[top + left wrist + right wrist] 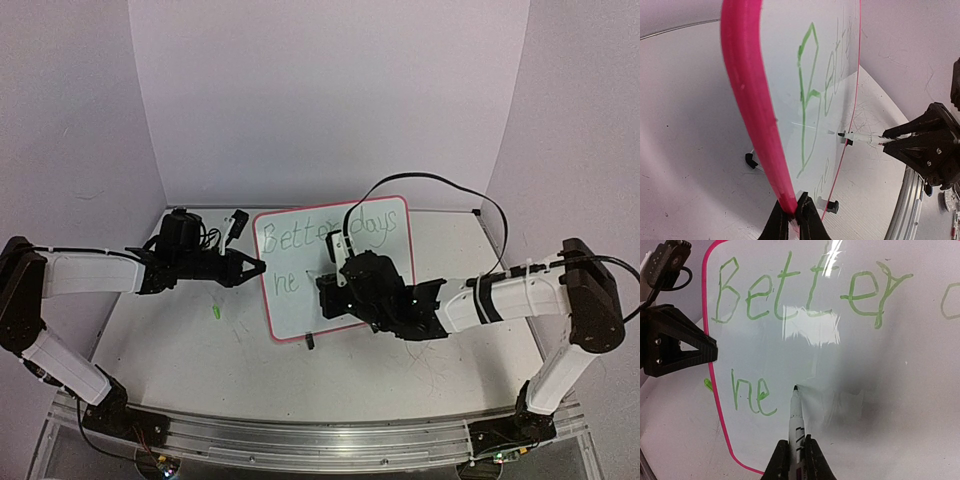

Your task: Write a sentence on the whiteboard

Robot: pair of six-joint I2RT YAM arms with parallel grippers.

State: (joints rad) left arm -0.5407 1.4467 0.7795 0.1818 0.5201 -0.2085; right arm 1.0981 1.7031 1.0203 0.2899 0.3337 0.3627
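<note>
Our left gripper (pixel 794 212) pinches the whiteboard (pixel 290 312) by its left rim, and our right gripper (pixel 796 446) clamps the marker (pixel 796 417). "Better days" and "he" are written; the sentence (pixel 810 295) looks unfinished.

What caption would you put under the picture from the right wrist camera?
Right gripper holds a marker, tip at the whiteboard beside the green sentence, which reads "Better" and "he".

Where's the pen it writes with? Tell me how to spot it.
Find the whiteboard with the pink-red rim at mid-table. Against it, the right gripper pinches a slim white marker, its dark tip just right of "he" in the green sentence; nothing else is thin and white.
</note>
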